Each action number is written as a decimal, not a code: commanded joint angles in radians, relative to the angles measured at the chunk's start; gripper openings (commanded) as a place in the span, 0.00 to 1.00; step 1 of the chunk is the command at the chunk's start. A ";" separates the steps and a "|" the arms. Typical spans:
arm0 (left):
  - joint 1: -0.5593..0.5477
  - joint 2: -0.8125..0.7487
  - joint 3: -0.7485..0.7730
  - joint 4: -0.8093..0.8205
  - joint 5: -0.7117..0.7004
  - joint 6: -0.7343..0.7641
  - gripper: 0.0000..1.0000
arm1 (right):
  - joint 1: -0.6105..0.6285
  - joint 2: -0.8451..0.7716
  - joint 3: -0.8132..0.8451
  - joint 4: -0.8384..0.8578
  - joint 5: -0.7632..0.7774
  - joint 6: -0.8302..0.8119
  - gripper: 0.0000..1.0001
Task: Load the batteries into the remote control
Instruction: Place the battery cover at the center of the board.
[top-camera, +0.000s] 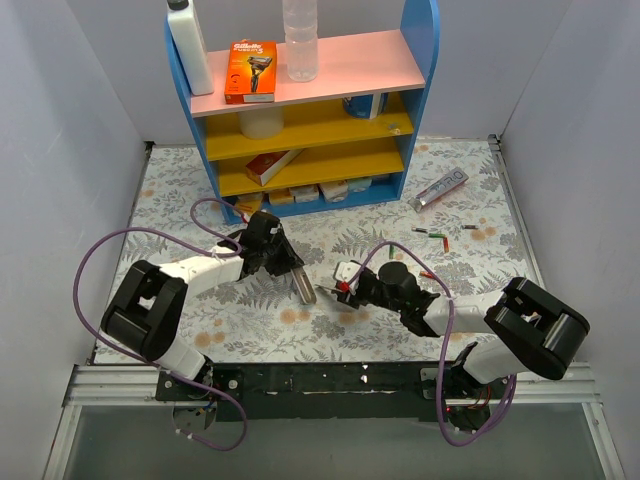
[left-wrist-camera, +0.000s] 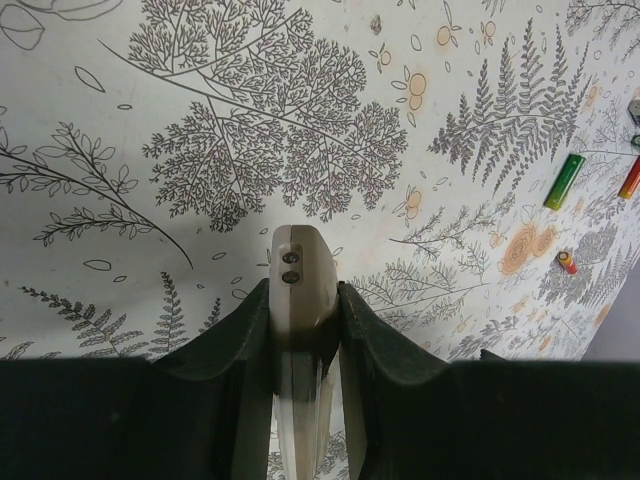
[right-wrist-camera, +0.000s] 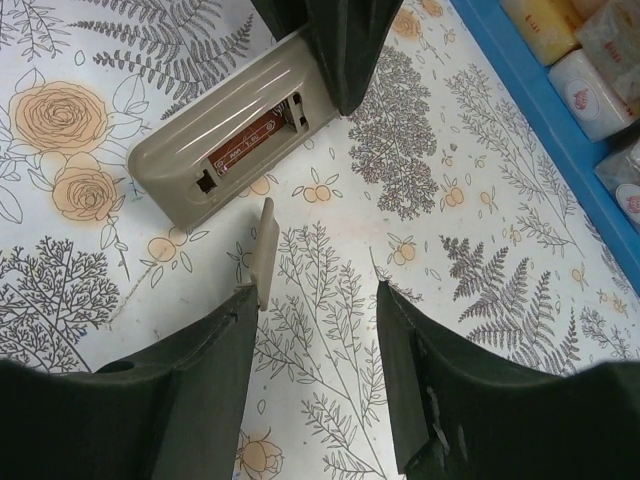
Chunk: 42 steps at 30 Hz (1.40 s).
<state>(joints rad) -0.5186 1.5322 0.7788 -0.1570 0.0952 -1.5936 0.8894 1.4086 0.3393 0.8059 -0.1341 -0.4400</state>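
Mid-table: remote control (right-wrist-camera: 190, 170), back turned toward the right arm, battery bay open, one red-brown cell (right-wrist-camera: 245, 145) seemingly seated. Left gripper (left-wrist-camera: 303, 297) pinches it by its long edges, likely to steady the bay for loading. Right gripper (right-wrist-camera: 318, 300) hovers just beside, jaws spread; grey cover (right-wrist-camera: 265, 245) touches one finger, grip unclear. Loose batteries (top-camera: 431, 235) lie well apart on the table (top-camera: 200, 330), rightward.

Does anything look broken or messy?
Yes. The slim grey remote control has its back open, one red battery inside. Its small grey cover piece is off beside it, and little coloured batteries lie scattered.
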 joint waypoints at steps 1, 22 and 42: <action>0.006 -0.027 0.022 -0.003 -0.026 -0.003 0.00 | -0.004 -0.008 -0.013 0.024 0.007 0.023 0.58; 0.038 -0.401 -0.113 0.025 -0.005 -0.006 0.00 | 0.016 0.000 0.089 -0.364 -0.033 0.020 0.72; 0.045 -0.848 -0.406 0.403 0.136 0.055 0.00 | 0.014 -0.246 0.466 -1.069 0.278 0.549 0.95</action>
<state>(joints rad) -0.4793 0.7574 0.4469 0.0353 0.1585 -1.5475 0.9001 1.1893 0.7341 -0.0471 0.0368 -0.0071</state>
